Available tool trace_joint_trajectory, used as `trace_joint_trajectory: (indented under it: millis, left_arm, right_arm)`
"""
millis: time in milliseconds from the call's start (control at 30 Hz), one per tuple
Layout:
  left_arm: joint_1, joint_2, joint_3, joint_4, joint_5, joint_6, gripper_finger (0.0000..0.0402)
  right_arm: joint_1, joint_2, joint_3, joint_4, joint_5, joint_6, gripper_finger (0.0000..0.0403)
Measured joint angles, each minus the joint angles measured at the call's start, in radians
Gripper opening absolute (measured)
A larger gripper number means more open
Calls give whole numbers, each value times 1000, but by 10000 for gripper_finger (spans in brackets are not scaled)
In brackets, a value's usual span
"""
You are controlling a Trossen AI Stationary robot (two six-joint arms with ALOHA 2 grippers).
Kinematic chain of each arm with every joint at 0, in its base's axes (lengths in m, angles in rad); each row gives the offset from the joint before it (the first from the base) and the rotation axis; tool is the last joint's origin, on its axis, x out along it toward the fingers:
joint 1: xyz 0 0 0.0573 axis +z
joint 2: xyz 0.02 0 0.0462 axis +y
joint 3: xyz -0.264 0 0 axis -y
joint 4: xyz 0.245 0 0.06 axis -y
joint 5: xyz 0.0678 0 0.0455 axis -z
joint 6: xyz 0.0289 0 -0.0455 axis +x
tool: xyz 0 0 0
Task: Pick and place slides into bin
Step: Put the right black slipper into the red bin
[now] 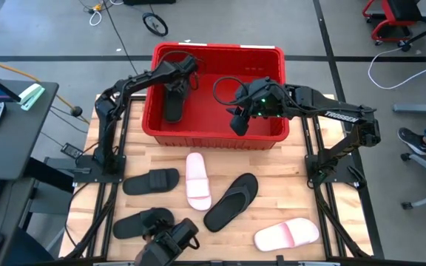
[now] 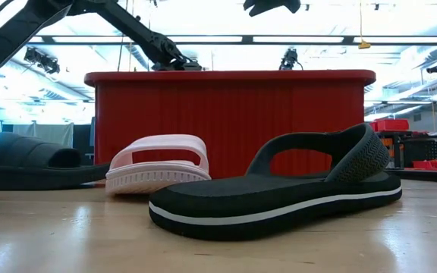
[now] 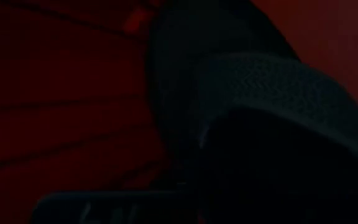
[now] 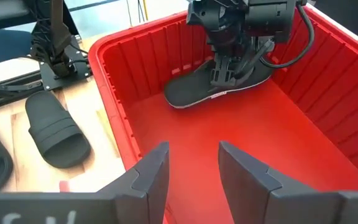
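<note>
Currently, by item, nearest the camera edge of the desk (image 1: 287,170) first:

1. Black wide-strap slide (image 1: 143,222), front left corner. Not yet collected.
2. Pale pink slide (image 1: 287,235), front right. Not yet collected.
3. Black flip-flop (image 1: 231,201), mid-desk, lying at an angle. Not yet collected.
4. Second pale pink slide (image 1: 197,180), just left of the flip-flop, pointing toward the basket. Not yet collected.
5. Second black wide-strap slide (image 1: 151,181), left of that pink slide. Not yet collected.
6. Red basket (image 1: 272,137), at the far side of the desk. Holds one black sandal (image 4: 216,87); the rest of its floor shows bare red.
7. Left gripper (image 4: 232,70), inside the basket. Its fingers sit directly on the black sandal, which lies on the basket floor beneath and between them; they look closed on it, so release appears not yet done.
8. Right gripper (image 4: 194,165), over the near right part of the basket. Its fingers are spread apart with nothing between them; only bare basket floor lies ahead of them, and the black sandal is well beyond their tips.

Tally, as judged: one of six sandals in the basket, five left on the desk.
</note>
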Motion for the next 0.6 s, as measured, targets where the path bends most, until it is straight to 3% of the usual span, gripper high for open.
trace_joint_trajectory:
  millis: [167,333,600]
  left_arm:
    - [-1,6,-6,51,42,64,60]
    - [11,6,-6,55,142,18,106]
    - [8,6,-5,20,139,-2,166]
  right_arm:
    - [0,0,0,0,0,2,143]
    - [0,0,0,-9,0,52,143]
    - [23,0,0,-95,0,102,143]
